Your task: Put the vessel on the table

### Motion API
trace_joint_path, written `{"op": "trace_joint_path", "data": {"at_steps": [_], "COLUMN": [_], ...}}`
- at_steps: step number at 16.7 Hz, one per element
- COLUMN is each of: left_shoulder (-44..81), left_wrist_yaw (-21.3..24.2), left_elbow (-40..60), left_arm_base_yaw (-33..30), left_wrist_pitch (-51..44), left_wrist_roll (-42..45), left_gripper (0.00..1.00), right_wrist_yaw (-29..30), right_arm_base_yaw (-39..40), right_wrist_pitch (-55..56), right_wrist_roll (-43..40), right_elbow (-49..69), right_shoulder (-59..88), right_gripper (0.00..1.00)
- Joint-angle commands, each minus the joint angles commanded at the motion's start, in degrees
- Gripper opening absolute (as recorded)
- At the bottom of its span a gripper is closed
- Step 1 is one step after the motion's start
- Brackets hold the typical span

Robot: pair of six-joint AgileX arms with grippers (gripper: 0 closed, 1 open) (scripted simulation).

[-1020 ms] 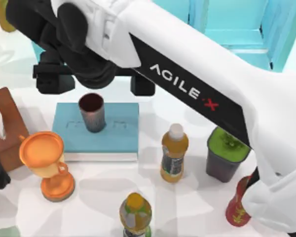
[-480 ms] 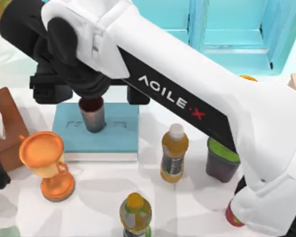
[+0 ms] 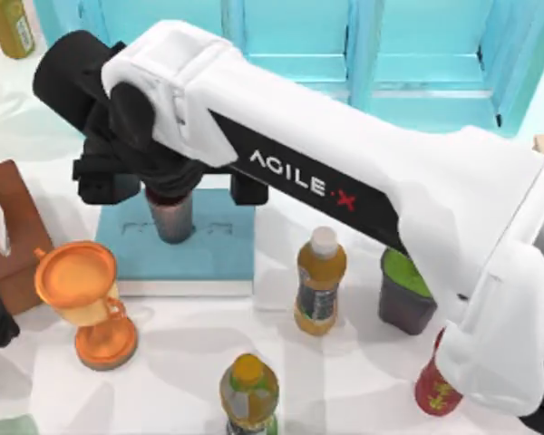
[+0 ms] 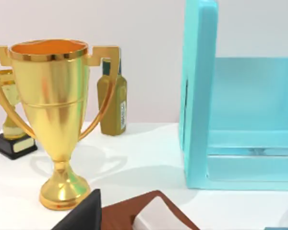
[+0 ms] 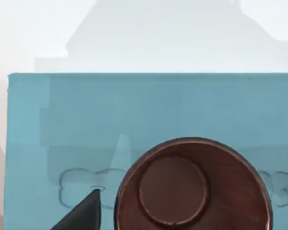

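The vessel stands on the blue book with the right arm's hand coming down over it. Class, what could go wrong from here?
1. The right hand sits directly above the vessel; an off-centre descent could tip it off the light-blue book.
2. The orange goblet and the yellow juice bottle stand near the book, so a low carry might strike them.
3. Free table space is tight, so placing needs care.

A small dark brown-grey metallic cylindrical cup (image 3: 170,217) stands upright on a flat light-blue book (image 3: 213,246) lying on the white tabletop (image 3: 181,349), directly beneath the right gripper (image 3: 168,181). An orange handled goblet (image 3: 83,299) sits left of the book (a brown tissue box (image 3: 9,231) behind it); an orange juice bottle (image 3: 320,281) stands to its right.
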Motion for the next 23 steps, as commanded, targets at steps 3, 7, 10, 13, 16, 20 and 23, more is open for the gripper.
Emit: {"op": "trace_joint_path", "data": {"at_steps": [3, 7, 10, 13, 16, 20, 23], "left_shoulder": [0.00, 0.00, 0.00, 0.00, 0.00, 0.00, 0.00], "left_wrist_yaw": [0.00, 0.00, 0.00, 0.00, 0.00, 0.00, 0.00], "left_elbow": [0.00, 0.00, 0.00, 0.00, 0.00, 0.00, 0.00], "left_arm_base_yaw": [0.00, 0.00, 0.00, 0.00, 0.00, 0.00, 0.00], "left_wrist_pitch": [0.00, 0.00, 0.00, 0.00, 0.00, 0.00, 0.00], "left_wrist_roll": [0.00, 0.00, 0.00, 0.00, 0.00, 0.00, 0.00], "left_gripper": [1.00, 1.00, 1.00, 1.00, 1.00, 1.00, 1.00], "right_wrist_yaw": [-0.29, -0.33, -0.33, -0.33, -0.33, -0.33, -0.33], "right_arm_base_yaw": [-0.97, -1.12, -1.12, -1.12, -1.12, -1.12, -1.12], "right_wrist_pitch": [5.58, 6.36, 6.36, 6.36, 6.36, 6.36, 6.36], "right_wrist_roll": [-1.00, -1.15, -1.15, -1.15, -1.15, -1.15, -1.15], "right_elbow": [-5.35, -6.12, -6.12, -6.12, -6.12, -6.12, -6.12], "right_shoulder": [-0.04, -0.06, -0.06, -0.06, -0.06, -0.06, -0.06], "right_gripper": [1.00, 1.00, 0.85, 0.62, 0.40, 0.10, 0.00]}}
